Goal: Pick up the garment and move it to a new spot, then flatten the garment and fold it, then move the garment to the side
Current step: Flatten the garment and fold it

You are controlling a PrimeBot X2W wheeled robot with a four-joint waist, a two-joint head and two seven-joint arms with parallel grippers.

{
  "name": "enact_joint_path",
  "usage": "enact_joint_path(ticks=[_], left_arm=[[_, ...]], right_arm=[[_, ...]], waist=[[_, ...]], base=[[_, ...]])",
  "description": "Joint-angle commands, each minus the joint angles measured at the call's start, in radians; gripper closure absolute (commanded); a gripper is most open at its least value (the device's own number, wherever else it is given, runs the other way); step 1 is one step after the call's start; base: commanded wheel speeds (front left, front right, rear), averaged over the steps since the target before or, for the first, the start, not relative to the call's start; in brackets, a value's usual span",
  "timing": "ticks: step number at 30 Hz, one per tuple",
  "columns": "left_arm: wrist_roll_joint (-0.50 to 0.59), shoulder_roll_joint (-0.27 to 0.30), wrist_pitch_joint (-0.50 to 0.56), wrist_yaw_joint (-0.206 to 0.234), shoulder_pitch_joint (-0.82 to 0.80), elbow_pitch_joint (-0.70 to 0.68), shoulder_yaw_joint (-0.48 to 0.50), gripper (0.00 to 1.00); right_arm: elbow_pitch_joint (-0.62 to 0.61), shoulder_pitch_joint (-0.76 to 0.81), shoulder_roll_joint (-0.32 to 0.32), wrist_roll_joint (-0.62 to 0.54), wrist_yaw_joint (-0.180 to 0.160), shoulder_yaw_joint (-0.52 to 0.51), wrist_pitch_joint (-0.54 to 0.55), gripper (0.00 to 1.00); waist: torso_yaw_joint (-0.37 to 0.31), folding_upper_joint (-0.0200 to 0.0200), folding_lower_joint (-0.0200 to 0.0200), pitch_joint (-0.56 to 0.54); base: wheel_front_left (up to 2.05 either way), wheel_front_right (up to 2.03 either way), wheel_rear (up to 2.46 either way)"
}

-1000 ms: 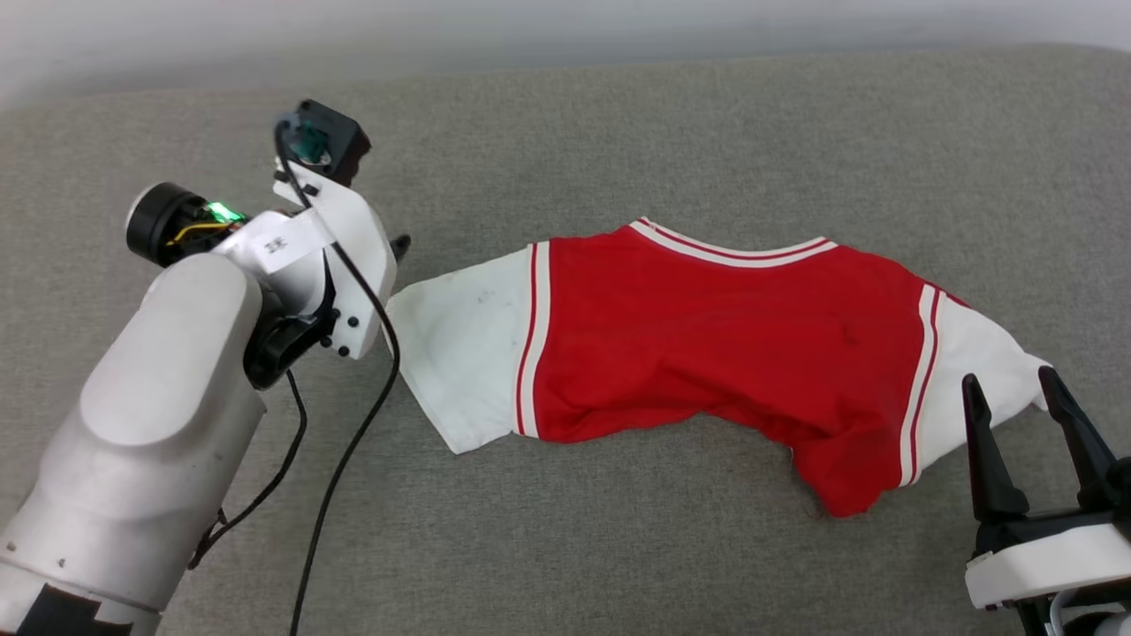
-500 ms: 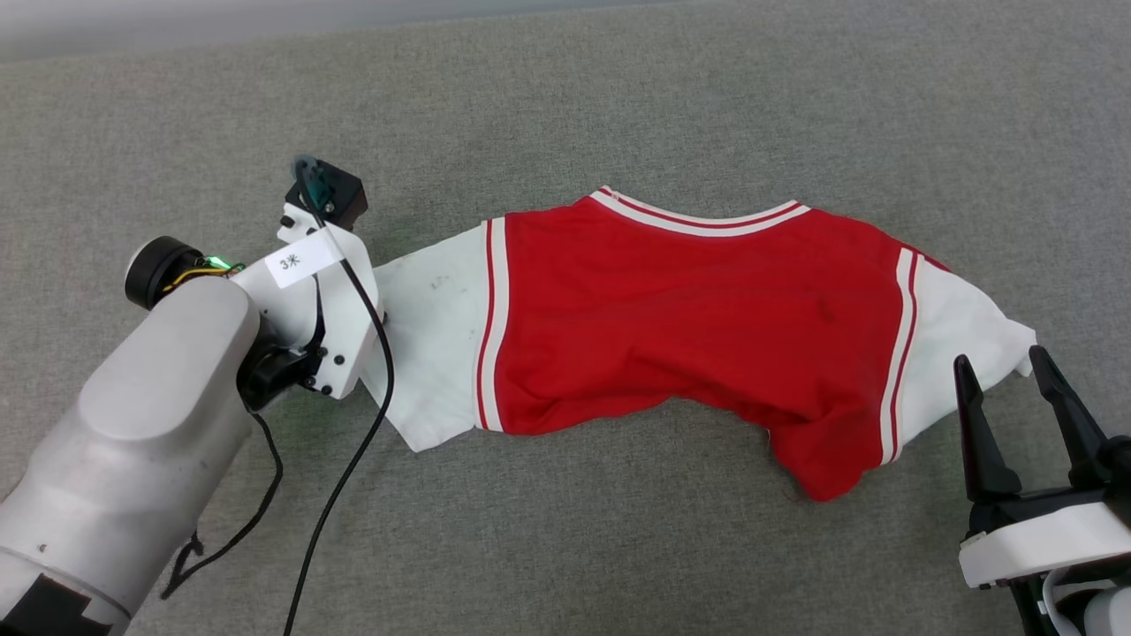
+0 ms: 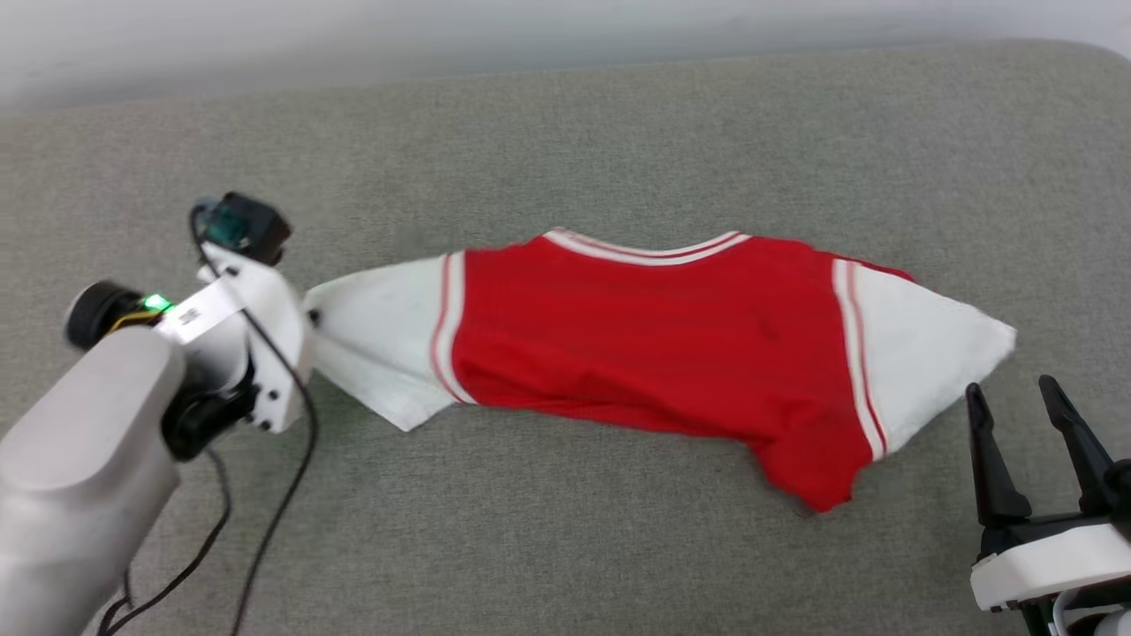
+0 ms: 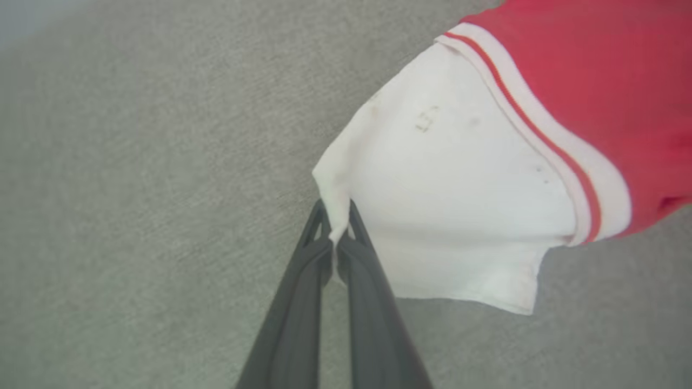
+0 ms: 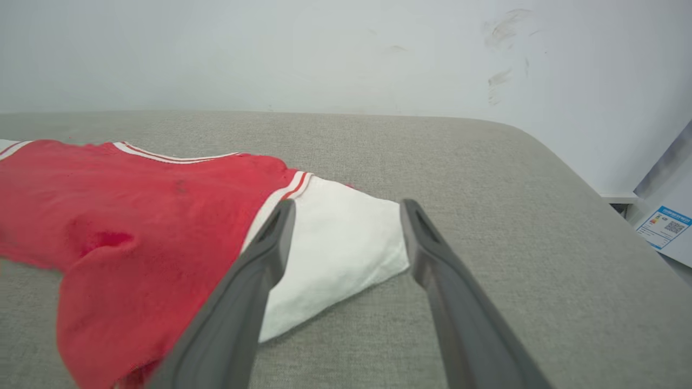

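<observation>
You have 1 garment (image 3: pixel 636 336) lying left to right across the grey table (image 3: pixel 565 548), with 2 white sleeves at its ends. Your left gripper (image 4: pixel 335 216) has its fingers clamped on the left sleeve's tip. Your right gripper (image 3: pixel 1010 386) has its fingers apart, near the right sleeve and not touching it. The wrist label (image 3: pixel 196 309) is too blurred to read. 1 QR-code sticker (image 5: pixel 664 227) sits far right.

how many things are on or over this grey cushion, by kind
jersey shirt: 1
end effectors: 2 (left end effector shut on the shirt's white sleeve, right end effector open beside the other sleeve)
total: 3
</observation>
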Motion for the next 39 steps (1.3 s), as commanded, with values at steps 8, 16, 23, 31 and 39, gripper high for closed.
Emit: enact_joint_path(ticks=[8,16,23,31,39], left_arm=[[-0.037,0.074,0.003,0.057,0.111,0.014,0.024,1.00],[-0.053,0.035,-0.037,0.067,0.156,0.064,0.019,0.95],[0.004,0.012,-0.273,0.120,0.159,0.055,0.055,0.00],[0.047,-0.020,-0.540,0.238,0.240,-0.042,0.104,0.00],[0.092,-0.041,-0.700,0.364,0.305,-0.162,0.153,0.00]], right_arm=[[0.012,0.008,-0.012,0.012,-0.001,0.005,0.001,0.00],[0.023,-0.012,-0.028,0.026,-0.001,0.003,0.008,0.00],[0.003,-0.046,-0.071,0.046,-0.001,-0.011,0.031,0.00],[-0.016,-0.152,-0.220,0.117,-0.001,0.028,0.136,0.00],[-0.019,-0.274,-0.445,0.296,-0.001,0.199,0.437,0.00]], waist=[[0.011,0.0000,0.0000,-0.003],[0.008,0.0000,0.0000,0.000],[0.022,0.0000,0.0000,-0.036],[0.053,0.0000,0.0000,-0.068],[0.102,0.0000,0.0000,-0.052]], base=[[0.00,0.00,0.00],[0.00,0.00,0.00],[0.00,0.00,0.00],[0.00,0.00,0.00],[0.00,0.00,0.00]])
